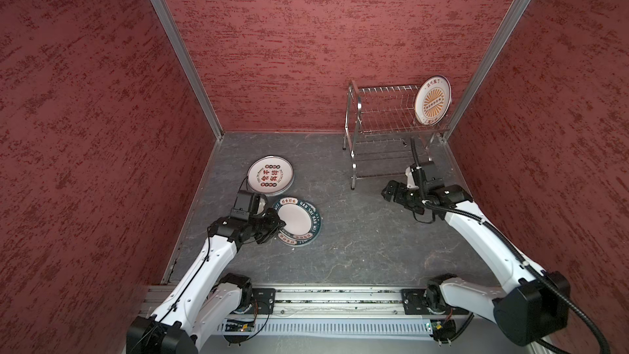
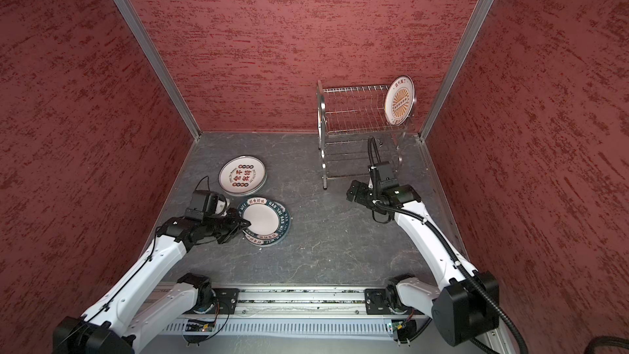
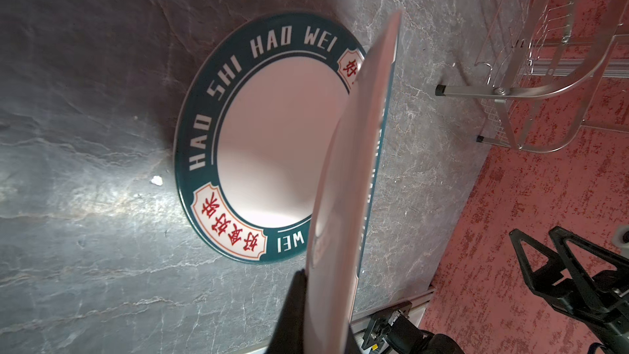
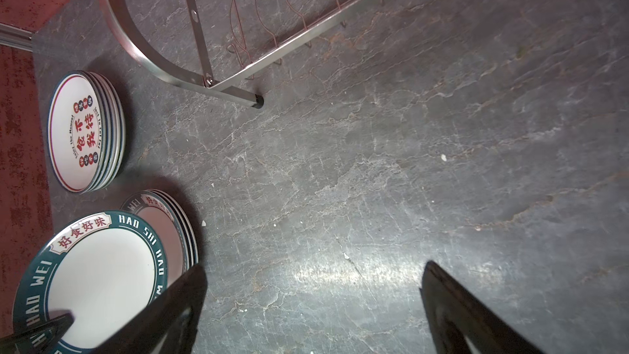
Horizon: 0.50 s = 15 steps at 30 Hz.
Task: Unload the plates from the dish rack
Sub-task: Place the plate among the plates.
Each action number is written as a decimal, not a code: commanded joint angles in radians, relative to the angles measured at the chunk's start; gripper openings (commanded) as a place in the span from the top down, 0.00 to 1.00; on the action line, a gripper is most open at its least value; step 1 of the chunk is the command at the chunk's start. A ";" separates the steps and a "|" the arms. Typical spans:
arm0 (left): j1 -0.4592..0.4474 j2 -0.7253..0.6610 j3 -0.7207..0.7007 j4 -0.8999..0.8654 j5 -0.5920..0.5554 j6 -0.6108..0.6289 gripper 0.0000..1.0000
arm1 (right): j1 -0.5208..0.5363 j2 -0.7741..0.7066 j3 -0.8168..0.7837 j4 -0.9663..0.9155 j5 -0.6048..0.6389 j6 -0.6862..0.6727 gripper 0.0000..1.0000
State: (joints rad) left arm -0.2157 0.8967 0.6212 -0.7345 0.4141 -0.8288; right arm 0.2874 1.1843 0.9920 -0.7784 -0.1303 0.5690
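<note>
My left gripper [image 1: 277, 224] is shut on the rim of a teal-rimmed plate [image 1: 295, 220], holding it tilted just above a stack of like plates [image 4: 170, 219] on the floor. In the left wrist view the held plate [image 3: 354, 165] is edge-on over the stack's top plate [image 3: 272, 131]. The dish rack [image 1: 384, 110] stands at the back right, with one orange sunburst plate [image 1: 432, 100] upright at its right end. My right gripper [image 1: 388, 194] hangs open over bare floor in front of the rack, nothing between its fingers [image 4: 183, 287].
A second stack of plates with red characters [image 1: 270, 176] lies by the left wall, behind the teal stack. Red walls close in three sides. The rack's front left leg [image 4: 257, 101] stands close to the right gripper. The arms' base rail [image 1: 323, 296] runs along the front.
</note>
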 commanded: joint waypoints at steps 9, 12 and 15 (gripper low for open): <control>0.019 0.030 -0.040 0.072 0.011 0.021 0.98 | 0.007 0.014 0.000 0.022 -0.006 -0.015 0.01; 0.021 0.035 -0.040 0.072 0.010 0.023 0.96 | 0.007 0.015 -0.002 0.025 -0.010 -0.015 0.01; 0.024 0.042 -0.045 0.067 0.009 0.022 0.90 | 0.006 0.014 -0.002 0.030 -0.015 -0.015 0.01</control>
State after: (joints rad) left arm -0.2005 0.9337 0.5766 -0.6971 0.4171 -0.8246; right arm 0.2874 1.1954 0.9920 -0.7723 -0.1375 0.5667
